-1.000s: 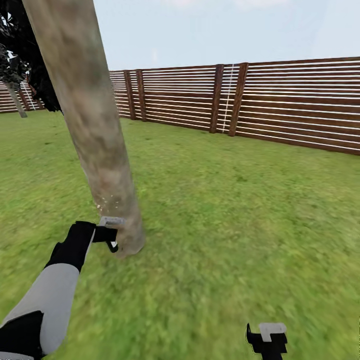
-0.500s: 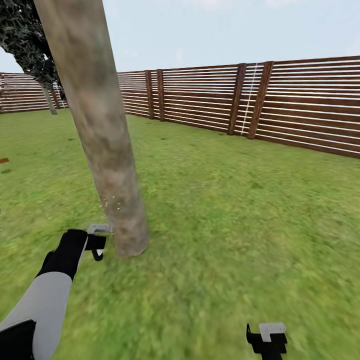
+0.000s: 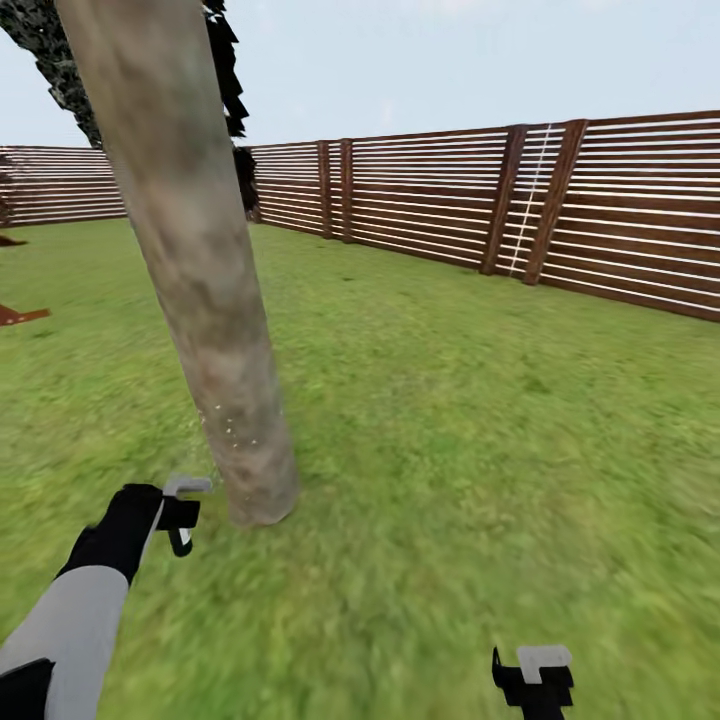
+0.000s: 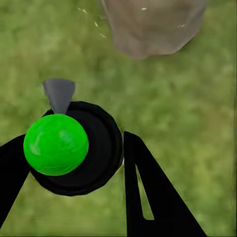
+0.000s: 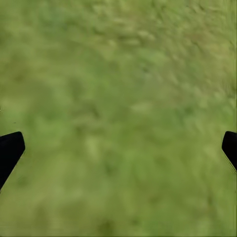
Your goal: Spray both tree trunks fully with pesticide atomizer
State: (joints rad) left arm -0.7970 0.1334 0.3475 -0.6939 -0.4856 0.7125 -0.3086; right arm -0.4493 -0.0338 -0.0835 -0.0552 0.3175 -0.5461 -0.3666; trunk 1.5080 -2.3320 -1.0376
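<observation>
Head view: your left gripper (image 3: pixel 182 515) sits low, just beside the base of the trunk (image 3: pixel 205 270), on its left side. The atomizer (image 3: pixel 186 487) is clamped in it, grey nozzle toward the bark. The trunk leans up and to the left, long axis near vertical; faint pale specks show low on it, most of the column above looks bare. Left arm is the near one by far. Your right gripper (image 3: pixel 532 680) hangs low, well apart from the tree, over lawn (image 3: pixel 480 420). Fence (image 3: pixel 560 210) stands far behind; nothing lies between nozzle and bark.

Left wrist view: fingers (image 4: pixel 148 192) closed round the atomizer's round body (image 4: pixel 74 148), green ball on top, nozzle aimed at the trunk foot (image 4: pixel 153 24). A few specks near it.

Right wrist view: fingertips (image 5: pixel 10 150) spread wide, empty, only grass (image 5: pixel 118 113) below.

Judgement: coverage needs the nozzle swept upward along the trunk.
</observation>
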